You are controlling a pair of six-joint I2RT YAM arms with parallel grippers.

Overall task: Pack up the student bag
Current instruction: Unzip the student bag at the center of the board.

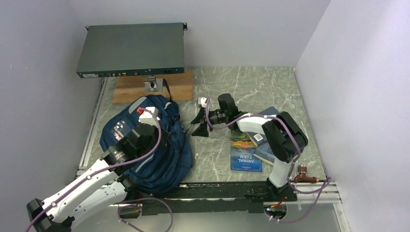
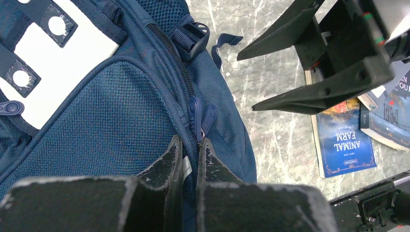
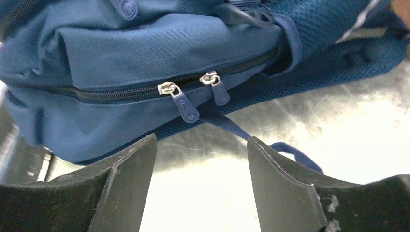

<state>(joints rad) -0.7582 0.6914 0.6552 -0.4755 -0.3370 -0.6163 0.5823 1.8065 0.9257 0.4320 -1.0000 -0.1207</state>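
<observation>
student bag [image 1: 170,147] under tight-closed left pincer [image 2: 190,143], near but apart from wide-spread right pincer [image 3: 201,142]

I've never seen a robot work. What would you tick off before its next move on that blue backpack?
1. Right gripper open: ok.
2. Zipper pulls ahead of its fingers, untouched: ok.
3. Left gripper shut at the student bag zip seam: ok.
4. Left gripper pinching fabric: cannot tell.
5. Student bag unzipped: not ok, zip closed.
6. Animal Farm book waiting outside the bag: ok.
</observation>
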